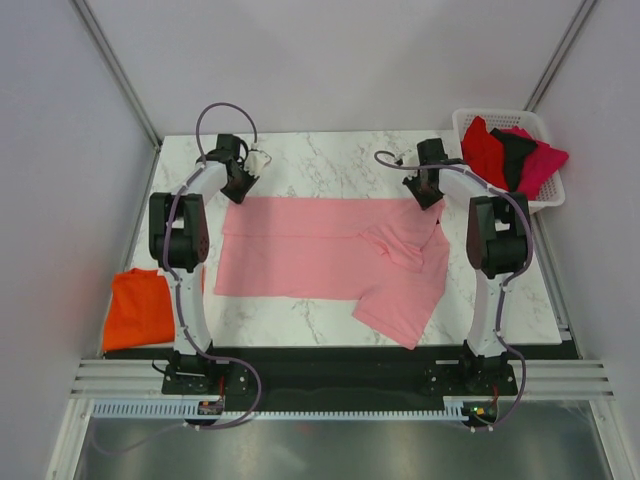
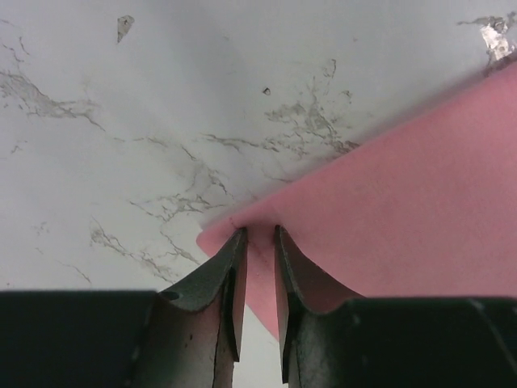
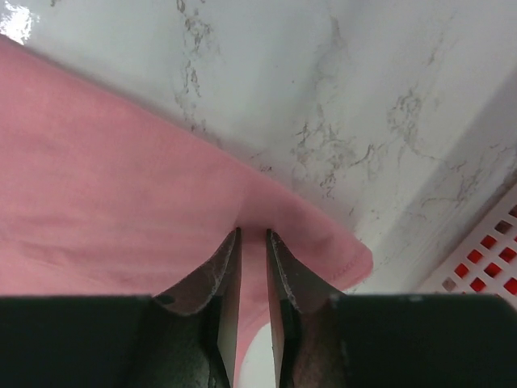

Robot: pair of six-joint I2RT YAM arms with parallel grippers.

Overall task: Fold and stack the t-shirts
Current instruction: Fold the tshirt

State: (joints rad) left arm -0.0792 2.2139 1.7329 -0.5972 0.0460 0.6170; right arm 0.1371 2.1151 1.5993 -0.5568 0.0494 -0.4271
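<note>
The light pink t-shirt [image 1: 300,262] lies spread on the marble table [image 1: 320,160], its right part askew. The left gripper [image 2: 258,236] nips the far-left corner and the right gripper [image 3: 252,234] the far-right one, each with its 2 fingers nearly pressed together and cloth between. This looks like the straightening of a fold (the orange t-shirt [image 1: 138,308] lies apart at the left edge). Next, I judge, both grippers must open and let go of the corners.

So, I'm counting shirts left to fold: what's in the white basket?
The basket holds a red shirt, a black shirt and a magenta shirt, bunched together; anything under them is covered.
</note>
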